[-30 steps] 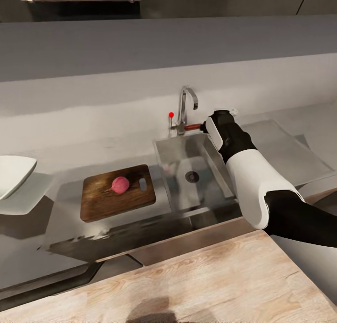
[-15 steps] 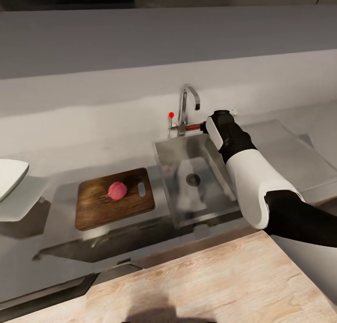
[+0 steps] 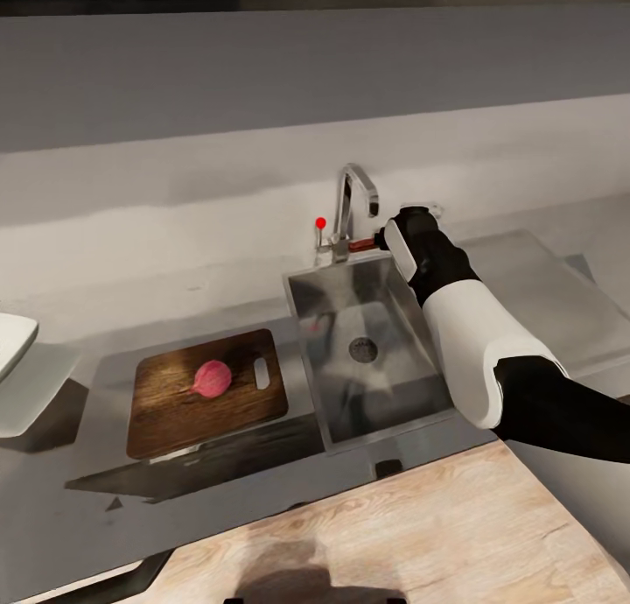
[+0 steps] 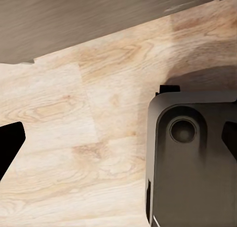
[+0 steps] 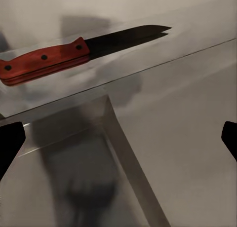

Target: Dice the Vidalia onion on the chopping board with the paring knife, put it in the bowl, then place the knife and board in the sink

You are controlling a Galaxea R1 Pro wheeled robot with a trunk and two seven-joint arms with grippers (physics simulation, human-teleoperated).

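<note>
The right pincer (image 3: 395, 228) hangs over the sink's back rim, its fingertips spread wide at the edges of the wrist view and holding nothing, with the paring knife (image 5: 74, 52) lying flat on the ledge just ahead. Over the last second the head view has edged slightly forward; the arm itself has barely shifted, so the grasp seems not yet begun. The sink (image 3: 385, 416) basin is empty; the Vidalia onion (image 3: 212, 378) sits whole on the chopping board (image 3: 166, 411) on the worktop (image 3: 542, 271). I cannot tell the left pincer's state.

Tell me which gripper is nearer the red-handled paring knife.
Right. The right gripper hovers open just before the red-handled paring knife behind the sink; the left gripper hangs over wooden flooring.
</note>
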